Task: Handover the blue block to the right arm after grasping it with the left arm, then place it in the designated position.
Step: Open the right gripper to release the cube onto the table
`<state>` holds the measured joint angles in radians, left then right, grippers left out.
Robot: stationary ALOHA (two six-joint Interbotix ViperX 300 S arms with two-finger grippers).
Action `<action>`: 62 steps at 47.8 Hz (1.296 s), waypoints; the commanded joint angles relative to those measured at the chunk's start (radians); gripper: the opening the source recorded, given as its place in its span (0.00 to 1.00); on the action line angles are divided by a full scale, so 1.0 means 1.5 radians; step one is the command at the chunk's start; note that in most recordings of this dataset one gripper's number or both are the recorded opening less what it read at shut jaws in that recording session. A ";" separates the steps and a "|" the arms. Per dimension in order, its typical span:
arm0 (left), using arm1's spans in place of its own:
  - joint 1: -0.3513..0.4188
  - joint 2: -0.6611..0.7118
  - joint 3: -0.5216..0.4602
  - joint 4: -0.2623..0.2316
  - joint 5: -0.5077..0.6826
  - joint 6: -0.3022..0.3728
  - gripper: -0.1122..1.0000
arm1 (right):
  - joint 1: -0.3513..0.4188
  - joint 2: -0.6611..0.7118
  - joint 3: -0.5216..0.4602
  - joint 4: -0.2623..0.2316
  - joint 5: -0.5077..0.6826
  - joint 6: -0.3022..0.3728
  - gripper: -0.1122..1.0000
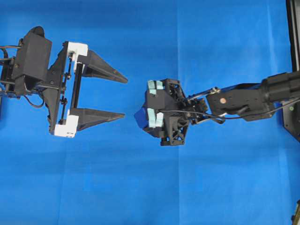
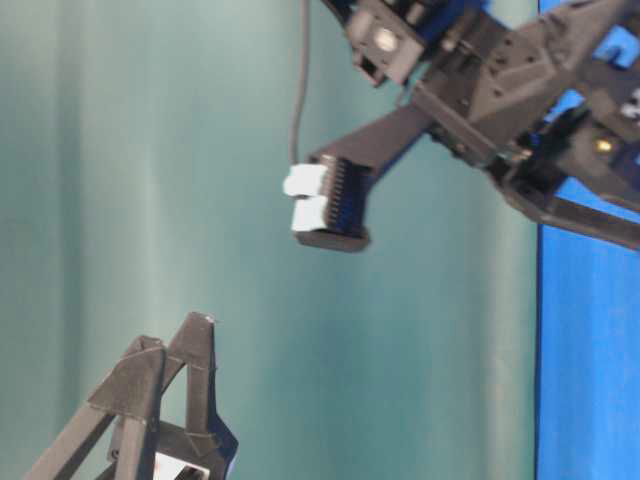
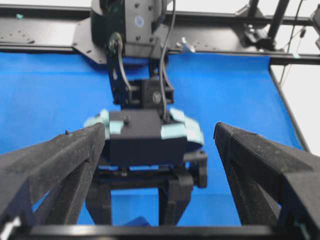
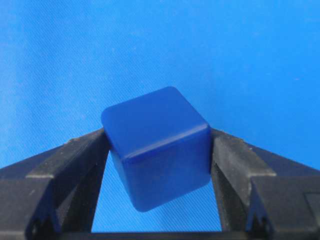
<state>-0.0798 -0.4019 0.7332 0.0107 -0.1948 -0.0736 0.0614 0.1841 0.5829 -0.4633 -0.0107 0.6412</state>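
Observation:
The blue block [image 4: 157, 145], a dark-blue cube with rounded edges, sits tilted between the two black fingers of my right gripper [image 4: 157, 134], which is shut on its sides above the cloth. From overhead only a corner of the blue block [image 1: 139, 117] shows beside the right arm's wrist housing [image 1: 164, 110], which points downward and hides the fingers. My left gripper [image 1: 124, 97], the one with white brackets, stands wide open and empty just left of it, tips toward the right wrist. In the left wrist view the left gripper [image 3: 160, 130] frames that housing, with a sliver of blue block [image 3: 142, 221] below.
Blue cloth [image 1: 140, 187] covers the whole table. A black frame [image 1: 293, 47] runs along the right edge, and a black rail [image 3: 50, 30] crosses behind the right arm's base. The right arm [image 1: 234, 101] reaches in from the right.

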 commanded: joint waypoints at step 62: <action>0.002 -0.003 -0.016 0.001 0.001 -0.001 0.94 | -0.001 0.044 -0.031 0.030 -0.026 0.007 0.61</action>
<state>-0.0798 -0.4004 0.7332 0.0107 -0.1887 -0.0736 0.0598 0.2654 0.5538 -0.4234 -0.0552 0.6504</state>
